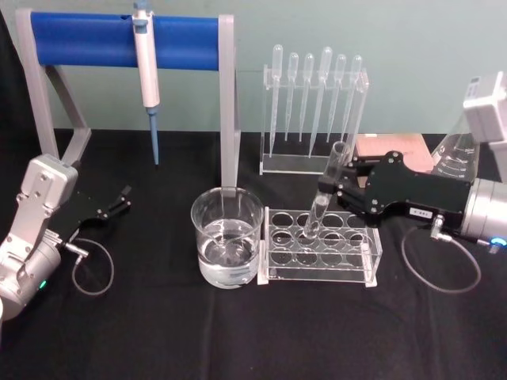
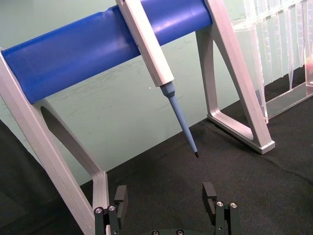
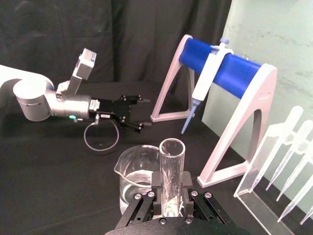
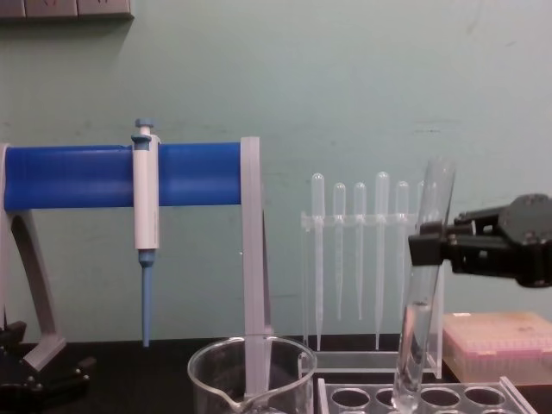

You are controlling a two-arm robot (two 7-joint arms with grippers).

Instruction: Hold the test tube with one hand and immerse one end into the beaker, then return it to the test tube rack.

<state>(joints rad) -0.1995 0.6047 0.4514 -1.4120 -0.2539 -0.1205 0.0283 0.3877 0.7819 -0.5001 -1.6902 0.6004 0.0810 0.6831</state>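
Tube [image 1: 323, 198] held tilted over the rack, beaker [image 1: 227, 237] alongside.
The clear glass tube is gripped near its upper part, its open rim leaned back and its round bottom set low at a rack hole. The wide, spouted beaker, partly filled with clear liquid, is stood upright just beside the rack.
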